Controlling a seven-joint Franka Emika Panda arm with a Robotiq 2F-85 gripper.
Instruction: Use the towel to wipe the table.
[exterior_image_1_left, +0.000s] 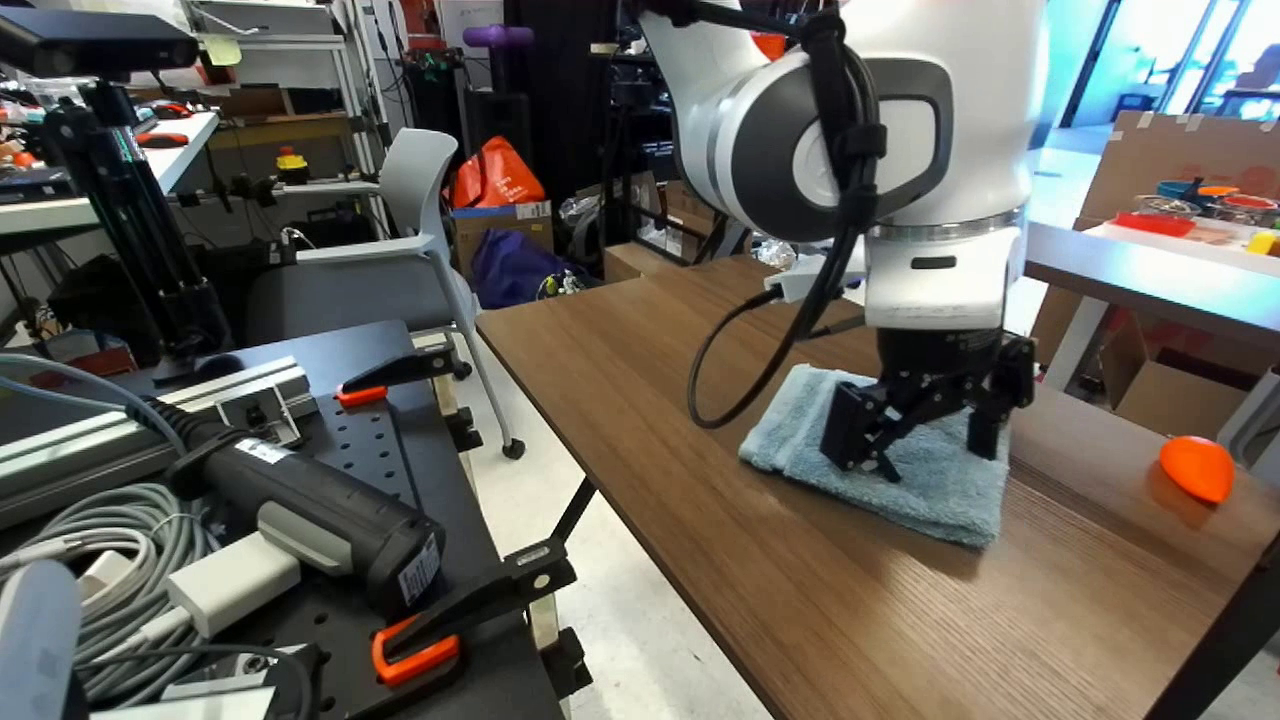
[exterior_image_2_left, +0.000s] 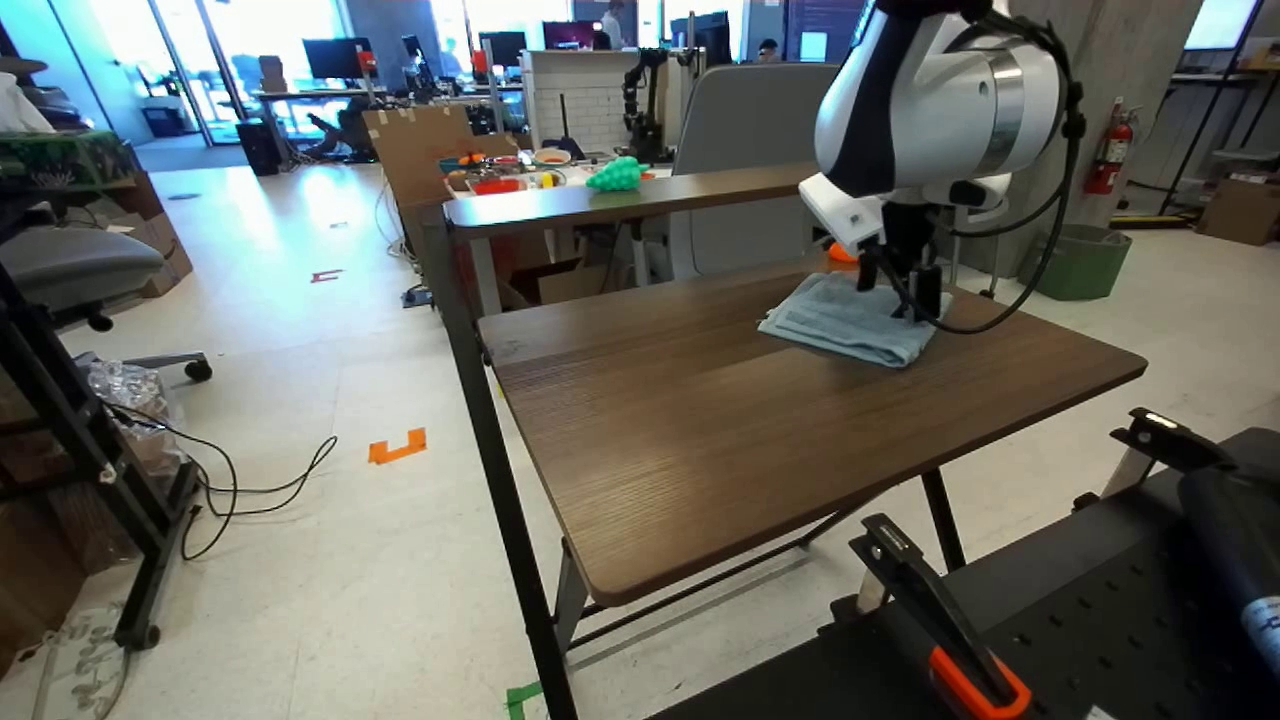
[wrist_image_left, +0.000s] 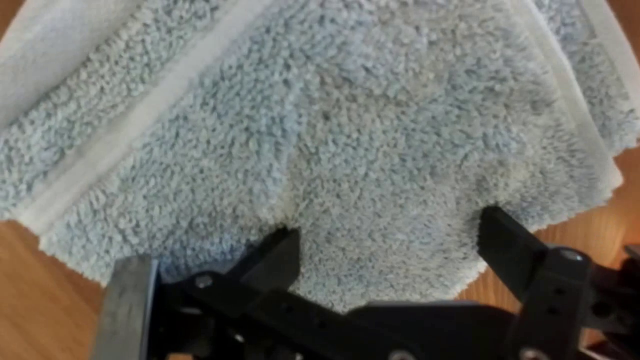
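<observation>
Pointing down, the gripper (wrist_image_left: 390, 232) stands with its fingers (wrist_image_left: 510, 250) wide apart over the towel (exterior_image_1_left: 935, 505), cloth showing between them; whether the tips touch the pile I cannot tell. The towel is light blue, folded in layers, and lies flat on the brown desk (exterior_image_1_left: 640, 380), its pale hems plain in the wrist view. A black cable (exterior_image_1_left: 856, 150) runs along the white arm (exterior_image_1_left: 975, 140) and loops out beside the gripper. Also on the desk, set apart from the towel, sits an orange object (exterior_image_1_left: 1197, 469).

Behind, past a raised shelf (exterior_image_1_left: 1130, 270), a white table (exterior_image_1_left: 1205, 248) carries a blue bowl (exterior_image_1_left: 1172, 188), a clear bowl (exterior_image_1_left: 1165, 206) and a red tray (exterior_image_1_left: 1155, 224); what they hold is too small to make out. Lower down, an open cardboard box (exterior_image_1_left: 1175, 405) has its inside in shadow. Farther off in an exterior view, an orange bag (exterior_image_1_left: 497, 178) sits at the top of a second box (exterior_image_1_left: 500, 235), in it or on it I cannot say. In an exterior view a green bin (exterior_image_2_left: 1080, 268) stands on the floor, its contents hidden. Nearer the camera, a black bench (exterior_image_1_left: 430, 450) bears coiled grey cables (exterior_image_1_left: 180, 515), a white adapter (exterior_image_1_left: 235, 585) and orange-handled clamps (exterior_image_1_left: 490, 595).
</observation>
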